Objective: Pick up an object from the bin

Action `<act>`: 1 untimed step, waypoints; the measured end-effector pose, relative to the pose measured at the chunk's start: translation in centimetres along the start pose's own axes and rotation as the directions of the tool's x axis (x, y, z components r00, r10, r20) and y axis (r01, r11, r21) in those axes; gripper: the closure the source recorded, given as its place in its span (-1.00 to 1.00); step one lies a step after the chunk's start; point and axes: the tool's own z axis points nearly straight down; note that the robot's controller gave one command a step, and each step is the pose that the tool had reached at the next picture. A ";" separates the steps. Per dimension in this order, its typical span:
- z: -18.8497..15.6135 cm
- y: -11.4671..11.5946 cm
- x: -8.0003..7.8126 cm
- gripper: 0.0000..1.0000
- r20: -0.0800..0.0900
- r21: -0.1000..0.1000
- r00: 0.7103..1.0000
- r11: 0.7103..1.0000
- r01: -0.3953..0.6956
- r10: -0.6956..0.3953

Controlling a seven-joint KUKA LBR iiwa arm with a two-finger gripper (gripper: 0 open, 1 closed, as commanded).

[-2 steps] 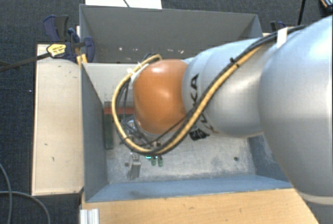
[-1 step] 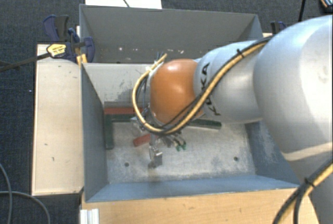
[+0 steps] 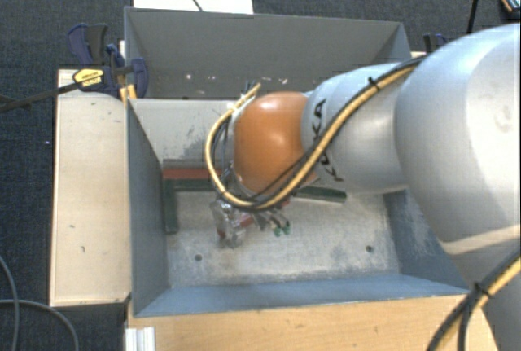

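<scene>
Pincer (image 3: 231,231): low over floor of grey metal bin (image 3: 342,247), mid-floor, nearer left wall. Opening: cannot tell, under orange wrist cover (image 3: 269,138).
Nearest things: small green piece (image 3: 282,230) just beside pincer; dark green angled bar (image 3: 171,207) by left wall; red-brown flat bar (image 3: 186,173) toward back wall.
Nothing seen held.
Judgement: pincer down at floor level; grasp and lift not yet done.
</scene>
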 end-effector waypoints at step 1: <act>-16.4 0.4 1.5 1.00 0.010 0.001 1.000 1.000 -0.026 0.026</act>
